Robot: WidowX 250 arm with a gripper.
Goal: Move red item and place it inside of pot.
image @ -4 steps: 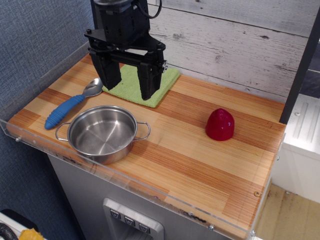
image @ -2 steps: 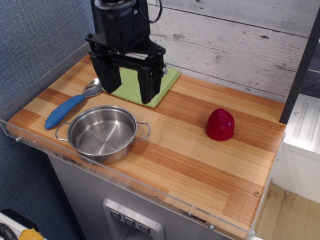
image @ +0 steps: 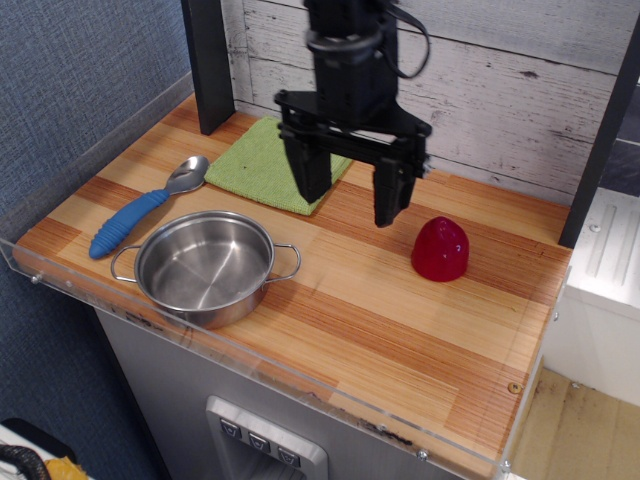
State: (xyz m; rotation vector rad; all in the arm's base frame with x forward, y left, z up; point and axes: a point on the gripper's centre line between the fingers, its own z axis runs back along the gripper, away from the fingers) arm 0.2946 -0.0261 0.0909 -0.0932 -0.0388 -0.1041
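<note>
Claw [image: 349, 192] hung above the wooden table [image: 380, 320], fingers spread wide apart w/ nothing between them. Left finger tip sat over the right edge of the green cloth [image: 266, 164], right finger tip over bare wood just left of the red item [image: 440, 249]. Claw wasn't touching either.

Red item stood upright on its flat base near the table's right rear, apart from everything else. A few pale specks showed near its top; too small to read as writing.

Pot [image: 205, 266] sat at the front left, close to the clear plastic edge guard [image: 250, 355], w/ nothing inside, wire loop handles pointing left & right. Well apart from the red item.

Blue-handled spoon [image: 140, 212] lay just behind-left of the pot, bowl end toward the cloth. No readable labels or brand marks anywhere on claw, pot, or spoon.
</note>
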